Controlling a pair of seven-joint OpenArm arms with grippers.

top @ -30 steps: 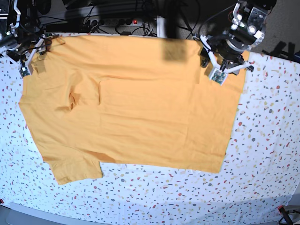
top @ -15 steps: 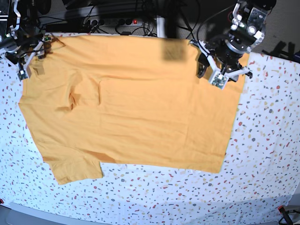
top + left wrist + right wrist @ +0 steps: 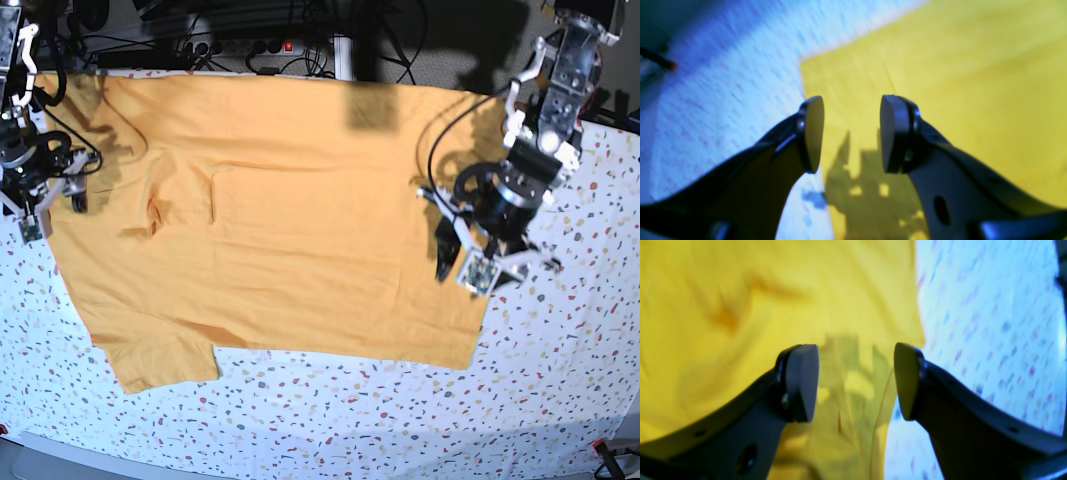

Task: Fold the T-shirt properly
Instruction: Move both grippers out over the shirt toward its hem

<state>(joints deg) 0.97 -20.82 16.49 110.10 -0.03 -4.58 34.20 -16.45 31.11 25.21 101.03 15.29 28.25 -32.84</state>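
T-shirt is seen spread flat on the counter, which is covered by a white speckled tablecloth; the garment is laid sideways in the base view, with one short sleeve pointed toward the near-left and the straight hem edge on that view's right. A few shallow creases are visible near the middle-left of the cloth. Left pincer is held above the shirt's right-hand edge in the base view, close to the near corner of the hem; in the left wrist view its fingers are seen apart with nothing between them, the yellow cloth and its corner edge being visible below, and a shadow is cast on the fabric. Right pincer is positioned at the shirt's left-hand edge in the base view, over the boundary between cloth and tablecloth; in the right wrist view its fingers are spread wide, empty, with the shirt edge running under the gap and the speckled tablecloth to one side. Neither pincer is in contact with the fabric, though both wrist views are blurred. Cables and a power strip are seen behind the far edge of the counter.
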